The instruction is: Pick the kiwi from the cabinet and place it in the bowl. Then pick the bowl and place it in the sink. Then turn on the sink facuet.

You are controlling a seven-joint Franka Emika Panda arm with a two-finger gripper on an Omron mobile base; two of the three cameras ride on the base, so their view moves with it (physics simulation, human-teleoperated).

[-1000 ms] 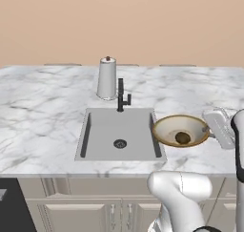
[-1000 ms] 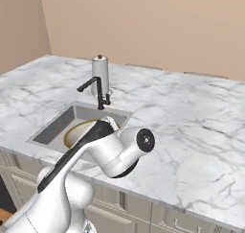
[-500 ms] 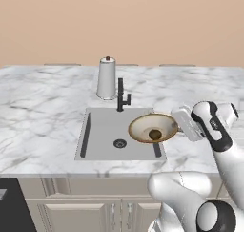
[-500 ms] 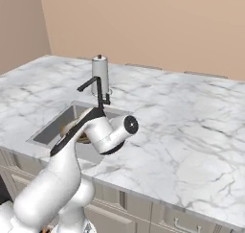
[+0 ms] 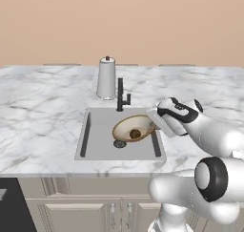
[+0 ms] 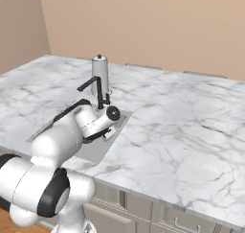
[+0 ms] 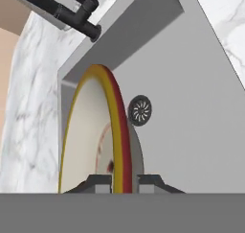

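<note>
- The marble counter (image 5: 43, 116) carries the sink (image 5: 100, 126), the landmark for everything else here.
- The white arm (image 5: 214, 135) reaches in from the right side of the sink, its hand over the basin's right edge.
- A paper-towel roll (image 5: 106, 78) stands behind the sink, just left of the sink facuet (image 5: 121, 95), which rises at the back rim with its lever apparently untouched.
- The bowl (image 5: 132, 128) hangs tilted over the right half of the sink, above the drain (image 7: 140, 110) and not yet set down on the basin floor.
- The gripper (image 7: 125, 181) is clamped on the bowl's rim, one fingertip on each side of it.
- The kiwi (image 5: 136, 133) lies inside the bowl, so it too is over the sink.
- Progress, as I judge it: the kiwi-into-bowl step is done and the bowl is mid-delivery; lowering and releasing it, then turning on the tap, remain.
</note>
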